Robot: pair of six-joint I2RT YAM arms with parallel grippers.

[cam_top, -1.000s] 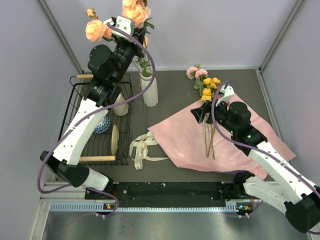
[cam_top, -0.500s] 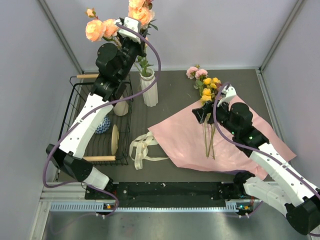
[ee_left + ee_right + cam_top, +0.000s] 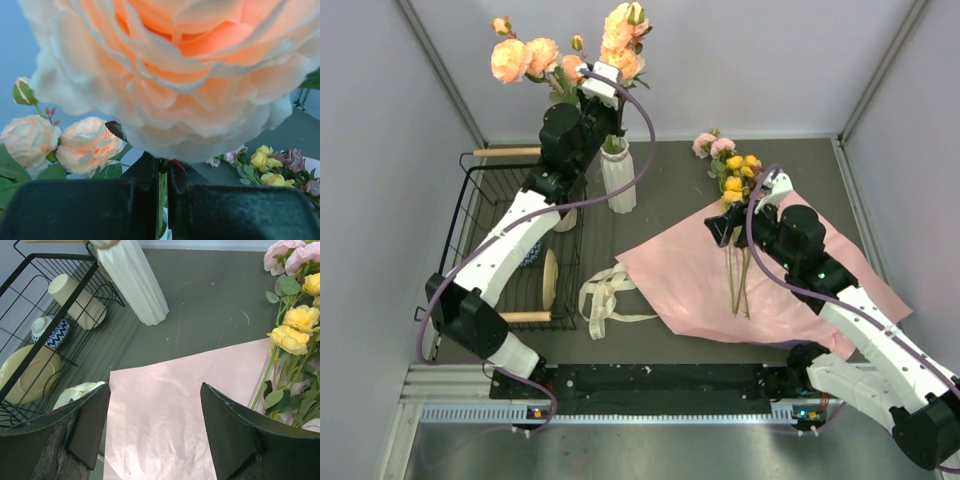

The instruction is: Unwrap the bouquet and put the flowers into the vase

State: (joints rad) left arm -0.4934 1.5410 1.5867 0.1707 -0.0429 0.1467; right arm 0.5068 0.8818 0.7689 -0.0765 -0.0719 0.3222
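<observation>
The white ribbed vase [image 3: 618, 180] [image 3: 132, 282] stands at the back, left of centre. My left gripper [image 3: 603, 85] [image 3: 162, 167] hangs just above it, shut on the green stem [image 3: 162, 195] of a bunch of peach roses [image 3: 625, 40] [image 3: 170, 75]; their leafy lower stems reach the vase mouth. The pink paper wrap [image 3: 770, 285] [image 3: 175, 405] lies spread flat. On it lie yellow roses [image 3: 740, 175] [image 3: 295, 325] and pink roses [image 3: 712, 145], stems pointing toward me. My right gripper [image 3: 725, 225] [image 3: 155, 386] hovers open over the paper, left of those stems, holding nothing.
A black wire rack [image 3: 480, 200] at the left holds a beige cup [image 3: 77, 300], a blue-patterned bowl [image 3: 50, 332] and a cream plate [image 3: 550, 280]. The loose cream ribbon [image 3: 605, 295] lies between the rack and the paper. Walls close in behind and at both sides.
My left arm has swung right with the peach roses, bringing them over the vase. The right arm and the flowers on the paper have not moved.
</observation>
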